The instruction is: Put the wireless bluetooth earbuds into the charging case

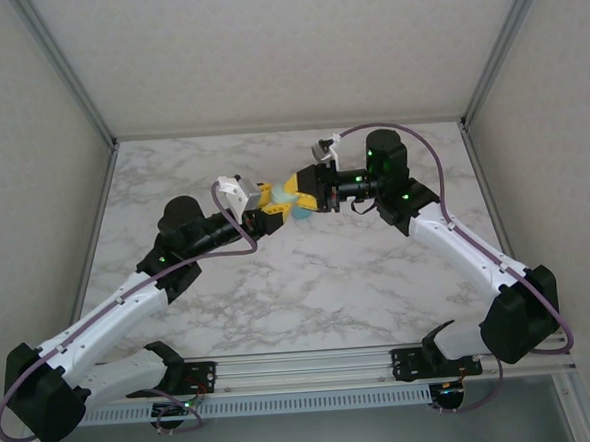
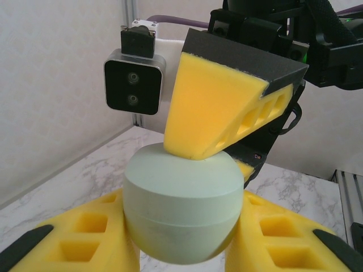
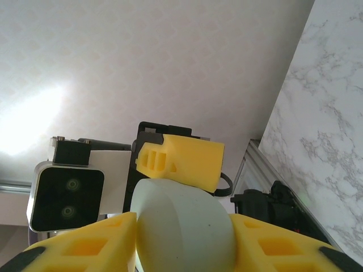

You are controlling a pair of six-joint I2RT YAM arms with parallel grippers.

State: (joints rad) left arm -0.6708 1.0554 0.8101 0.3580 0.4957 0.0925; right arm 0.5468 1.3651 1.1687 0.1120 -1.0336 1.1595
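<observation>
We see the marble table spreading across the middle of the top view, with pale walls closing it in at the sides and the back. From the lower left corner the left arm reaches up toward the centre, and from the lower right the right arm bends round to meet it a little above the middle of the frame. There the left gripper and the right gripper come together nose to nose, raised above the tabletop, with the charging case caught between them. In the left wrist view the left gripper pinches the charging case between its yellow fingers at the bottom of the frame, a seam running around the pale mint body. One finger of the right gripper presses down on the top of the case. In the right wrist view the right gripper has both its fingers lying against the sides of the case, so we read it as clamped on it too. A wrist camera sits at lower left there.
</observation>
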